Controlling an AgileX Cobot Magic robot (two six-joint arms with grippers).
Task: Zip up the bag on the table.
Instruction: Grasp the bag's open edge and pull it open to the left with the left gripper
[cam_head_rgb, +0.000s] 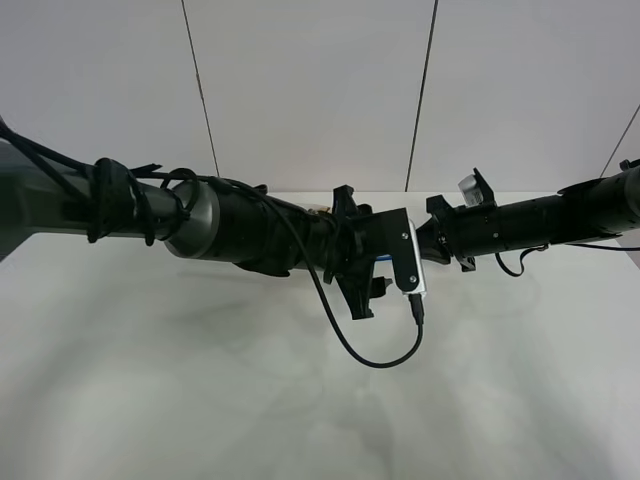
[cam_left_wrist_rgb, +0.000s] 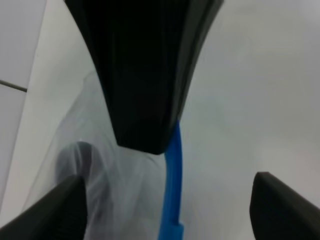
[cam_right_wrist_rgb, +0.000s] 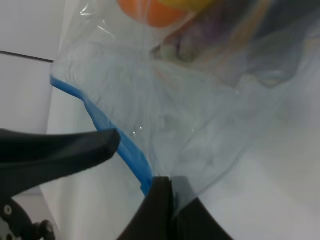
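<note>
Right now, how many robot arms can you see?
2. The left arm reaches in from the left, the right arm from the right; they meet at the bag. None seems hidden.

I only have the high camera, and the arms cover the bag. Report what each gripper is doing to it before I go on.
Observer: In the right wrist view, the right gripper is shut on the bag's clear plastic, right beside the blue zip strip.
Operator: Now give me the left one.
Observer: The left gripper is open, and the strip runs between its fingers.
Operator: Tell me what's inside.
Observer: An orange toy piece shows through the plastic, with a yellow piece and a dark purple piece beside it. No view shows whether the zip is sealed.
</note>
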